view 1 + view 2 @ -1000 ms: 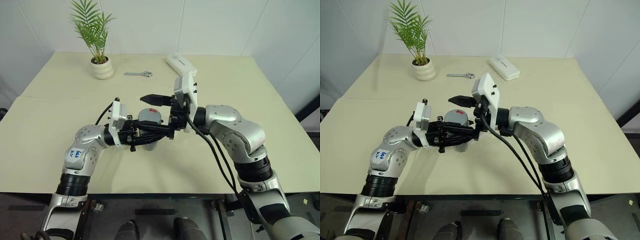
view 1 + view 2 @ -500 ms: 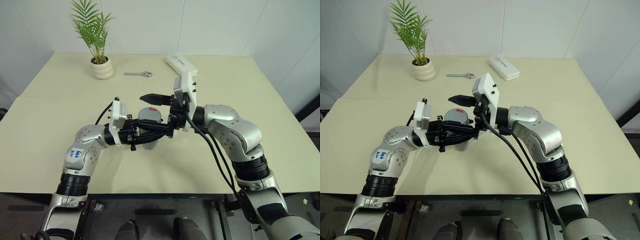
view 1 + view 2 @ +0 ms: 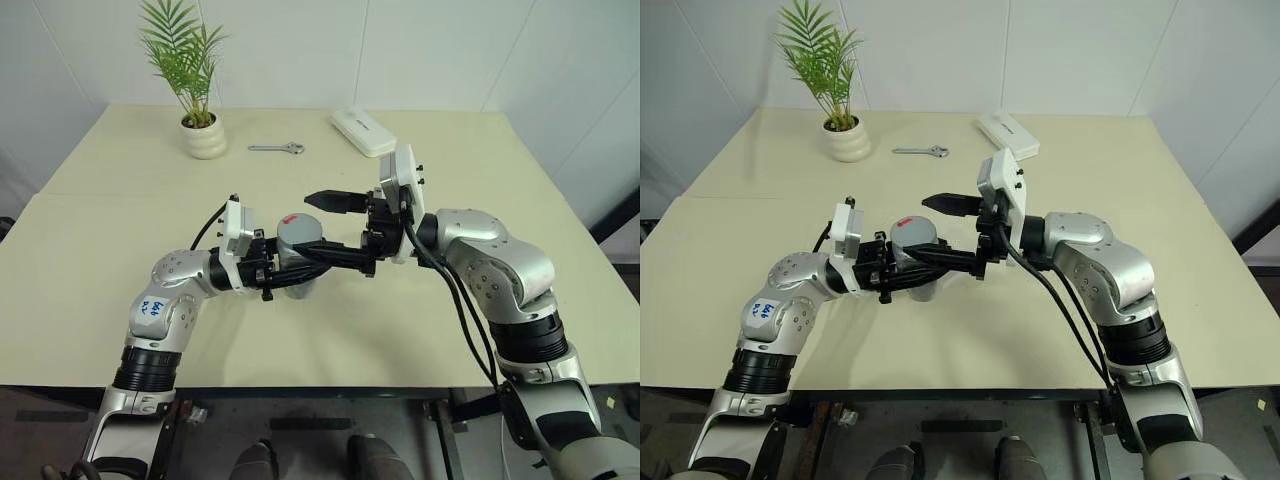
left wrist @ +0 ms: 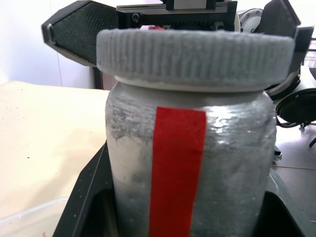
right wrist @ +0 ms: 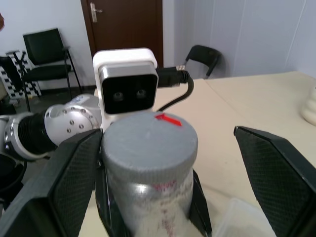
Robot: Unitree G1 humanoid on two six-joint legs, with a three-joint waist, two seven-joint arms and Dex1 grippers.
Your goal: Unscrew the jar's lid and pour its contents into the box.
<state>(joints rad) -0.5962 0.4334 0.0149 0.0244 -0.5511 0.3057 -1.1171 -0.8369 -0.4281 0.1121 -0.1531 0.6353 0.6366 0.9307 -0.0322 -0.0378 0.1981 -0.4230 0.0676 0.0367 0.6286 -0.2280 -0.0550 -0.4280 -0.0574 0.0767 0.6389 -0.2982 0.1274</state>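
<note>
Left end effector (image 3: 290, 266) is clamping the small clear cylindrical jar (image 4: 190, 163) above the cream surface (image 3: 100, 250); right end effector (image 3: 330, 226), fingers spread wide, is flanking its ribbed grey screw lid (image 5: 149, 143).

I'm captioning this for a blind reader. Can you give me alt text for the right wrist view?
A jar with its grey lid still on sits between the wide-open black fingers of the right gripper, held from behind by the left gripper. A red mark is on the lid's far edge.
</note>
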